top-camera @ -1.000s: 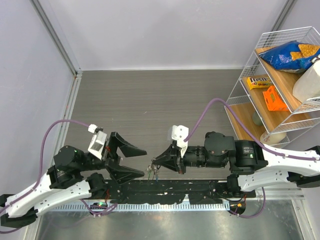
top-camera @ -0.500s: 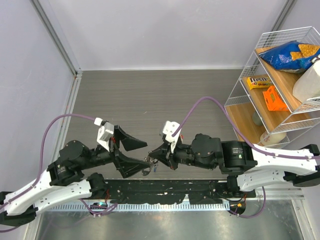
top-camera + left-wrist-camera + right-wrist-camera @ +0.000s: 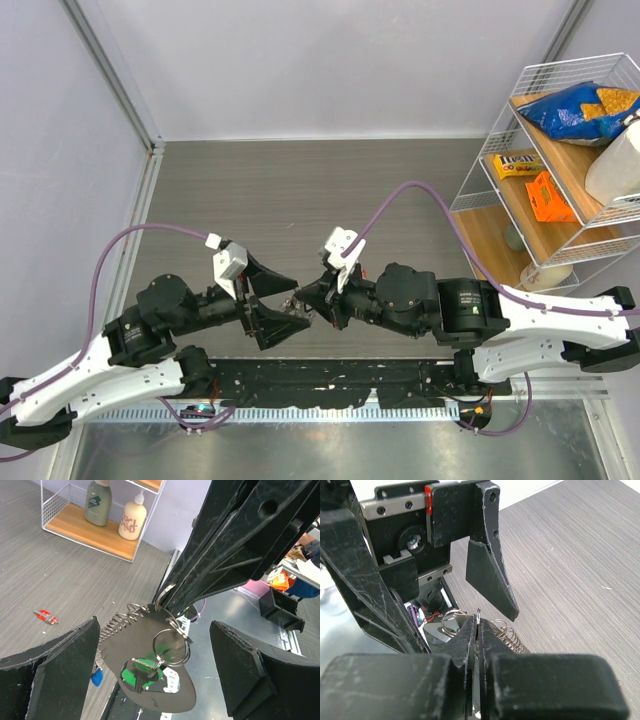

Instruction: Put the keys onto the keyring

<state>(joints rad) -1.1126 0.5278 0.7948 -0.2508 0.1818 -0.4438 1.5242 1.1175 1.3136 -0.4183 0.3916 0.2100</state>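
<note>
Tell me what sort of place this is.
Likely a lab robot cell, not a home: bare pale walls boxing in the table, two arms bolted at its edge, and a wire rack of staged snacks.

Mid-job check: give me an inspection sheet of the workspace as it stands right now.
Surface: grey wood-grain table.
Job's things: keyring pinched by the right gripper, green key hanging from it; red key lying on the table.
Clutter: nothing seen.
Grippers: right gripper shut on the keyring; left gripper open, straddling it.
Cables: purple cables arch off both wrists, away from the fingertips.
Surroundings: wire rack at the right with a blue snack bag and bottles.
</note>
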